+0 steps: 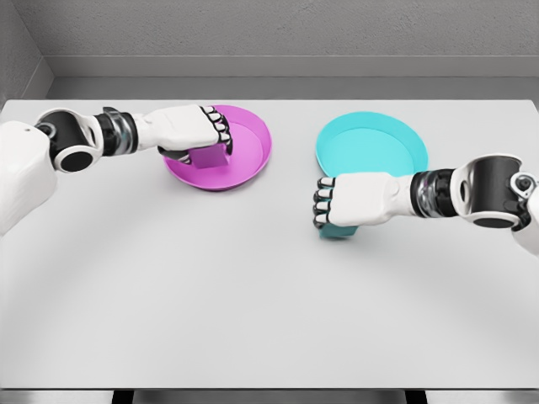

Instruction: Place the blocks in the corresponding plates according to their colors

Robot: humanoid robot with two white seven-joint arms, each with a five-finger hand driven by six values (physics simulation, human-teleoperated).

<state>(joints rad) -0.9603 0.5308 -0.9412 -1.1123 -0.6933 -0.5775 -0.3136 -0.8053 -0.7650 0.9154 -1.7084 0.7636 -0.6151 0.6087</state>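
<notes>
My left hand (206, 139) is over the left side of the magenta plate (249, 145), fingers curled around a magenta block (210, 157) that sits low inside the plate. The cyan plate (370, 145) lies at the right rear of the table. Just in front of its near rim, my right hand (327, 206) covers a cyan block (338, 231), of which only a lower edge shows beneath the palm. The right fingers curl downward over the block; whether they grip it is hidden.
The grey table (253, 303) spreads wide in front of both plates. A grey wall (269, 42) runs behind the table's far edge.
</notes>
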